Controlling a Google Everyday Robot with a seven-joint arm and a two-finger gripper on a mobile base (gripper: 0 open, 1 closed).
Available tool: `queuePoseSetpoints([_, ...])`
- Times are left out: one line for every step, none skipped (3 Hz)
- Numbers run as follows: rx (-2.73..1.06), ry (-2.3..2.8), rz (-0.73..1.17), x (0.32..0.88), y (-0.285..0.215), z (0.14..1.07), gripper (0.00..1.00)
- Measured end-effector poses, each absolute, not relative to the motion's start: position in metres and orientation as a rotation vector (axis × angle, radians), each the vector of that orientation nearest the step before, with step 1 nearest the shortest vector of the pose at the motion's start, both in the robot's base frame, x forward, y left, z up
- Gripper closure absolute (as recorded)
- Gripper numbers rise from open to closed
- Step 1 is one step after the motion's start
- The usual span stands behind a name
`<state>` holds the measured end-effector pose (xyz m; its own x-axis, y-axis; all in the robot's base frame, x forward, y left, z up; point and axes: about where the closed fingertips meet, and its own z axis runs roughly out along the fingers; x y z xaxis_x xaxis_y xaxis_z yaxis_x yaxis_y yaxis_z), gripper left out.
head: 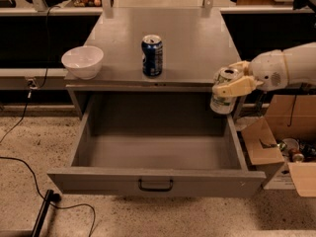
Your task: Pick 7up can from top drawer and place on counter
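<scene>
My gripper (231,84) is shut on the 7up can (223,94), a pale green-and-white can with a silver top. It holds the can upright in the air at the right front corner of the counter (192,43), at about the height of the counter's edge, above the right rear of the open top drawer (155,154). The drawer is pulled out wide and nothing shows inside it. Its dark handle (155,184) sits in the middle of the front panel.
A dark blue can (152,56) stands near the counter's front middle. A white bowl (82,61) sits at the front left corner. Cardboard boxes (276,142) with small items lie on the floor to the right. A black cable (29,172) runs across the floor at left.
</scene>
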<state>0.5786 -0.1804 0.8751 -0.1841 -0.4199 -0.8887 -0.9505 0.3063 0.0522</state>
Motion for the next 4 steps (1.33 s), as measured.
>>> queuePoseSetpoints([-1.15, 1.725, 0.855, 0.616, -0.194, 0.906, 1.0])
queuePoseSetpoints([-1.045, 1.751, 0.811, 0.657, -0.197, 0.944, 1.0])
queuePoseSetpoints([-0.938, 1.831, 0.799, 0.679, -0.195, 0.956, 1.0])
queuePoseSetpoints([-0.866, 1.877, 0.778, 0.701, -0.177, 0.958, 1.0])
